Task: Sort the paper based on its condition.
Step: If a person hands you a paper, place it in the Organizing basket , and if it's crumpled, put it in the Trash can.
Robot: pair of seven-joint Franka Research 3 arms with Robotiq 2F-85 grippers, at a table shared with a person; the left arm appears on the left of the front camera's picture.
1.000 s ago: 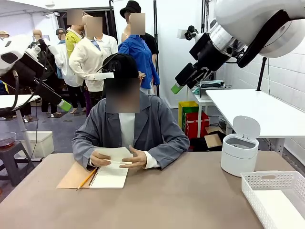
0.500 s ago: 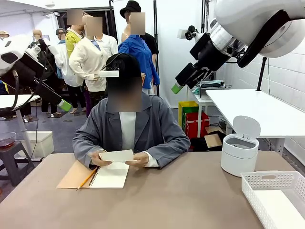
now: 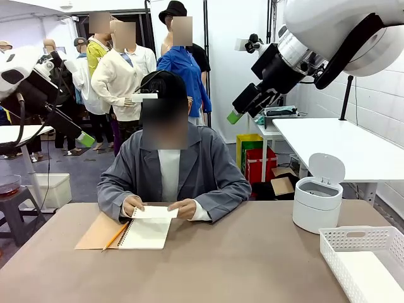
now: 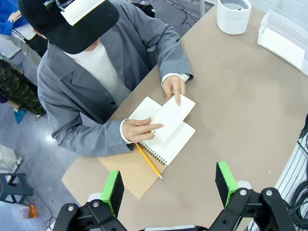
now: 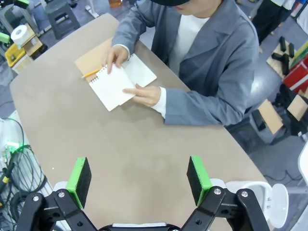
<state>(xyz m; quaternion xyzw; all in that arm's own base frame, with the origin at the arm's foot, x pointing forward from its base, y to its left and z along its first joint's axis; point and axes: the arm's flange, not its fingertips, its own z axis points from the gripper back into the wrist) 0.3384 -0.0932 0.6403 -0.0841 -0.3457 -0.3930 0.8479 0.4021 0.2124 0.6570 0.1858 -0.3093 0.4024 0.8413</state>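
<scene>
Lowered onto notebook (image 3: pixel 144 233), paper (image 3: pixel 155 213) lies well below left gripper (image 4: pixel 169 182) and right gripper (image 5: pixel 138 174).

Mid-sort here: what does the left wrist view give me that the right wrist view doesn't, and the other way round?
Left wrist view: the left gripper, open above the table, and the white basket off to one side. Right wrist view: the right gripper, open, plus a stool and a red crate on the floor past the table. Both: the person's hands on the paper, which lies over the open notebook, a pencil beside its spiral.
</scene>
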